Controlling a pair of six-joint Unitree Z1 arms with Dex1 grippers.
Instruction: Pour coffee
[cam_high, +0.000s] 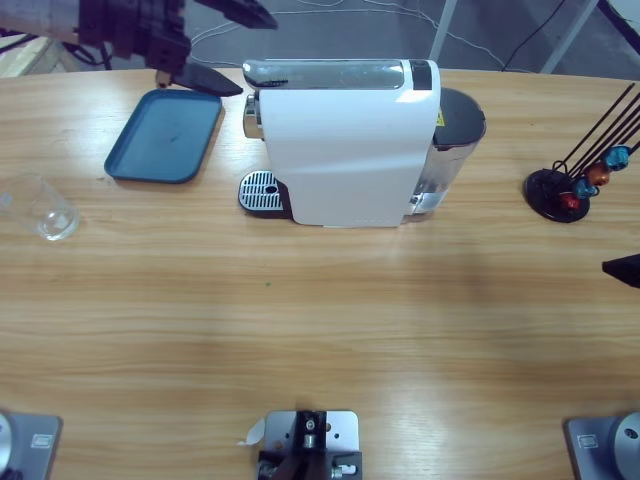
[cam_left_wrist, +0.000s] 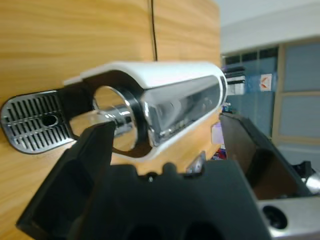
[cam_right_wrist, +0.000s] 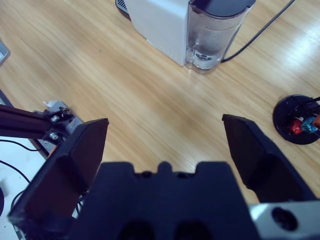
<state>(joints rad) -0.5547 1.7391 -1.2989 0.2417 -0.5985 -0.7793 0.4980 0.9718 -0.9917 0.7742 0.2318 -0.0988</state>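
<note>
The white coffee machine (cam_high: 345, 150) stands at the table's back middle, its drip grate (cam_high: 260, 190) facing left and its water tank (cam_high: 455, 130) on the right. A clear glass cup (cam_high: 45, 208) sits far left. My left gripper (cam_high: 235, 45) hovers open at the machine's upper left; the left wrist view looks along its jaws at the chrome spout (cam_left_wrist: 117, 120) and the grate (cam_left_wrist: 32, 120). My right gripper (cam_right_wrist: 165, 135) is open above bare wood, well short of the tank (cam_right_wrist: 215, 30); only a black tip (cam_high: 625, 268) shows at the right edge.
A blue tray (cam_high: 165, 135) lies left of the machine, under the left arm. A black capsule stand (cam_high: 570, 190) with coloured capsules is at the right, also in the right wrist view (cam_right_wrist: 297, 120). A power cable (cam_right_wrist: 265, 30) runs behind the tank.
</note>
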